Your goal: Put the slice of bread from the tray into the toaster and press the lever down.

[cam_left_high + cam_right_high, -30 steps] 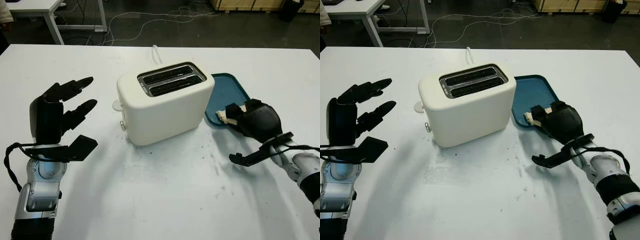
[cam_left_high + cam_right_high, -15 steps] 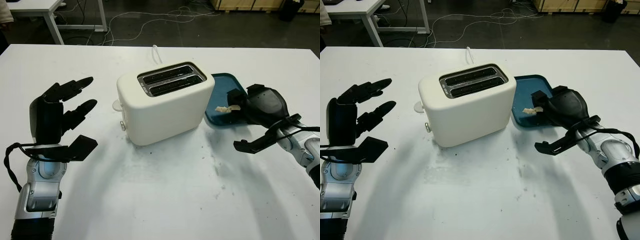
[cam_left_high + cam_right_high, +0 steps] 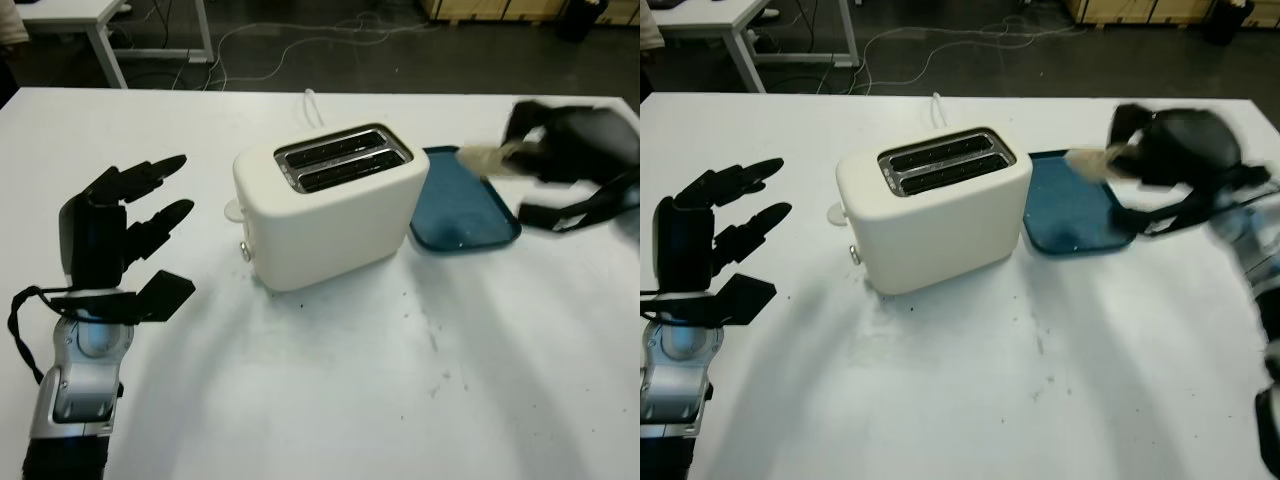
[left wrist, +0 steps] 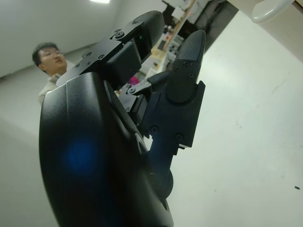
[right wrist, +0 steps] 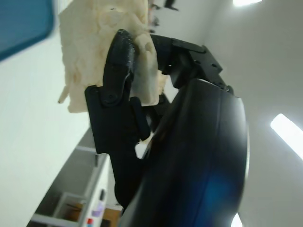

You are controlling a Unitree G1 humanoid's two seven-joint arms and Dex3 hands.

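My right hand (image 3: 1185, 150) is up above the blue tray (image 3: 455, 215), its fingers (image 5: 118, 75) clenched on the slice of bread (image 5: 102, 42) (pale and ragged-edged). The toaster (image 3: 330, 205) stands on the counter (image 3: 350, 380) just beside the tray. My left hand (image 3: 110, 235) hangs open, well left of it.

My right hand (image 3: 1180, 150) is glossy black, and the ragged slice of bread (image 5: 106, 52) in its fingers is pale cream. Below it the flat plastic tray (image 3: 455, 205) is deep teal. Left of the tray, the rounded toaster (image 3: 325, 210) is plain cream with dark slots. My left hand (image 3: 115, 235), left of the toaster, is matte black over a plain white table (image 3: 350, 390).
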